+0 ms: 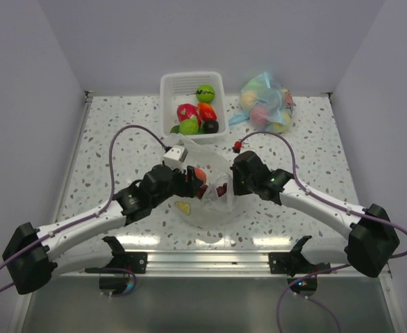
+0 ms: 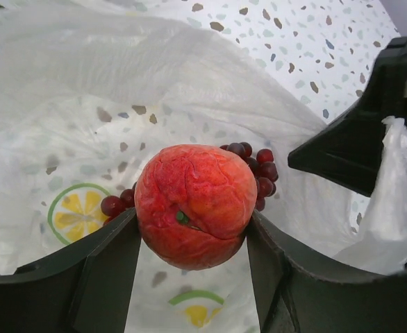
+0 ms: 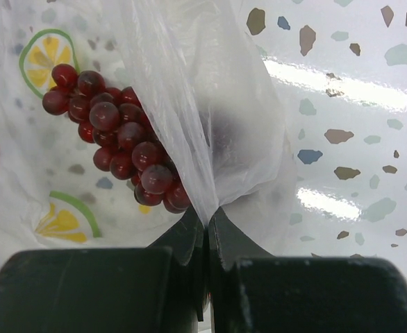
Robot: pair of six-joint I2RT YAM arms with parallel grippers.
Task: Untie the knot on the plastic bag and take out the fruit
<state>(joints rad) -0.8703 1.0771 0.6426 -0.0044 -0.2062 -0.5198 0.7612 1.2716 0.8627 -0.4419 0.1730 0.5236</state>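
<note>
Your L gripper point(image 2: 192, 234) clamps a red fruit point(image 2: 195, 201) inside the plastic bag point(image 1: 214, 211), mid-table, prob. to lift it to the far white basket point(image 1: 170, 97). Grapes point(image 3: 120, 132) & a citrus slice point(image 2: 75, 211) sit on the bag floor. Your R gripper point(image 3: 207, 220), clenched on the bag's right rim, holds the mouth open; knot looks undone, can't see it.

White links point(image 1: 85, 225), black joints point(image 1: 26, 257), purple cables point(image 1: 111, 163) (looping), black fingers point(image 2: 106, 274)

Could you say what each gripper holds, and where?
Left gripper: round red toy fruit, by its sides. Right gripper: thin clear plastic bag, by a gathered fold.
</note>
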